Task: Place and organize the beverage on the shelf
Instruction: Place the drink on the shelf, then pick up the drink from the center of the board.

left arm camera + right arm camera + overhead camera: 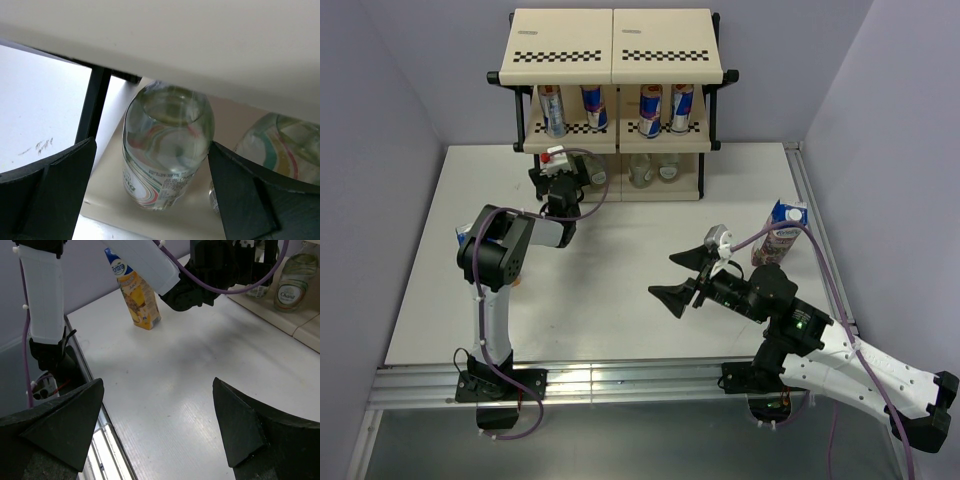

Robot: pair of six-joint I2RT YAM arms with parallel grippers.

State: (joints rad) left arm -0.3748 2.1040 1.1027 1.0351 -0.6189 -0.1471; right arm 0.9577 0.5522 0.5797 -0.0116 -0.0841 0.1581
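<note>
The shelf (pixel 615 45) stands at the table's far edge. Several silver-blue-red cans (pixel 593 106) line its middle tier, and clear bottles (pixel 640 170) stand on the bottom tier. My left gripper (pixel 560 175) reaches into the bottom tier's left end. In the left wrist view it (pixel 152 144) is open around an upright clear bottle (pixel 167 145), with a second bottle (pixel 280 150) to the right. My right gripper (pixel 662 275) hovers open and empty over the table middle. The purple carton (pixel 780 232) stands at the right. The yellow carton (pixel 135 295) stands behind the left arm.
The left arm's elbow (pixel 495 245) rises over the table's left part and mostly hides the yellow carton in the top view. The shelf's black post (pixel 92 105) stands just left of the left gripper. A metal rail (pixel 620 380) runs along the near edge.
</note>
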